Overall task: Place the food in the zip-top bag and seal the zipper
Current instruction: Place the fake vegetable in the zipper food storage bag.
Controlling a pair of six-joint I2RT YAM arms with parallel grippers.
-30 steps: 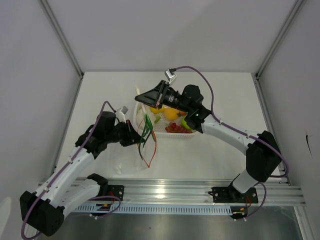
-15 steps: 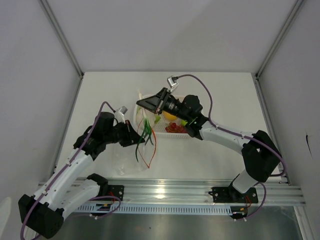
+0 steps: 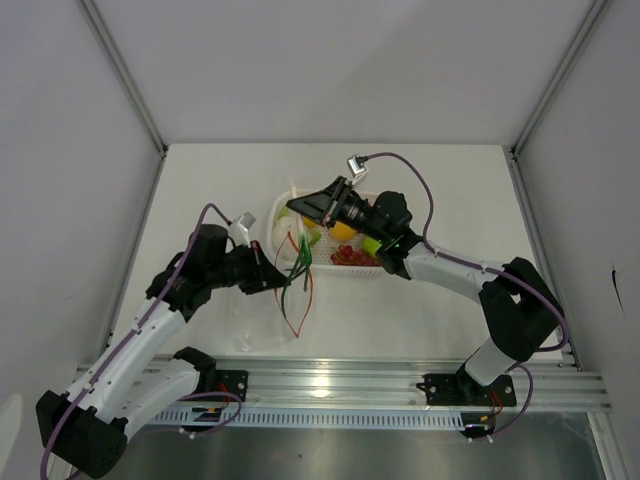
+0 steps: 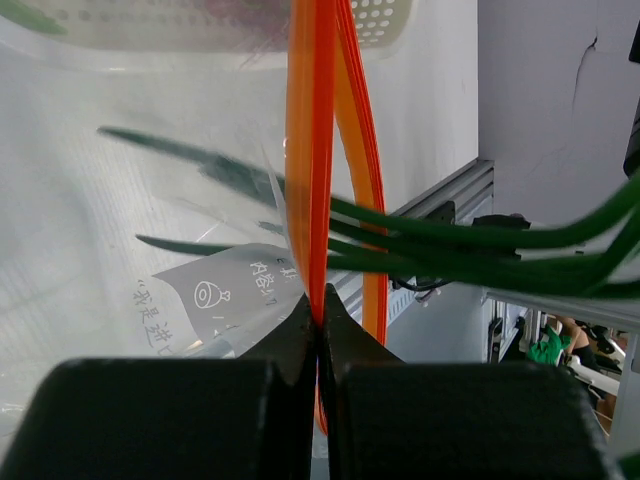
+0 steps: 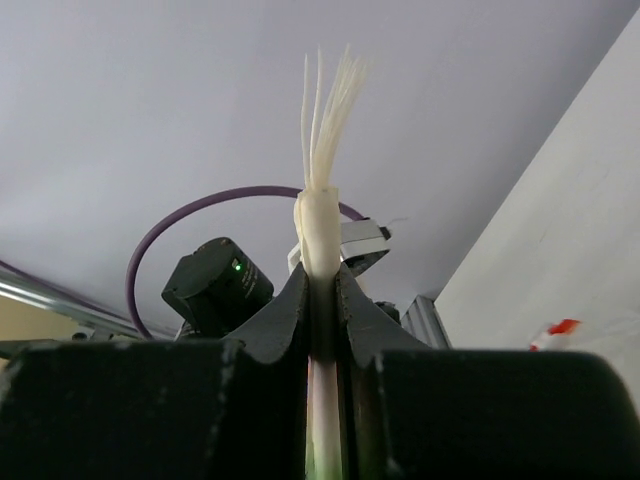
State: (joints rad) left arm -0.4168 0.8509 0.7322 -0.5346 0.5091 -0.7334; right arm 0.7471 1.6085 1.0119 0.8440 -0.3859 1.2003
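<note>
The zip-top bag is a clear pouch hanging from my left gripper in front of the basket. Its mouth is held up by the red-orange zipper. My left gripper is shut on that zipper strip. My right gripper is shut on the white stalk of a toy spring onion. Its green leaves hang down across the bag's mouth. More food lies in the basket: an orange, dark red grapes and a green piece.
The white perforated basket stands right behind the bag's mouth, under my right arm. An aluminium rail runs along the near table edge. Grey walls close in the table on three sides.
My right gripper has moved a little right and nearer with the spring onion, and its leaves now hang lower over the bag's mouth. The left gripper has kept its hold and place.
</note>
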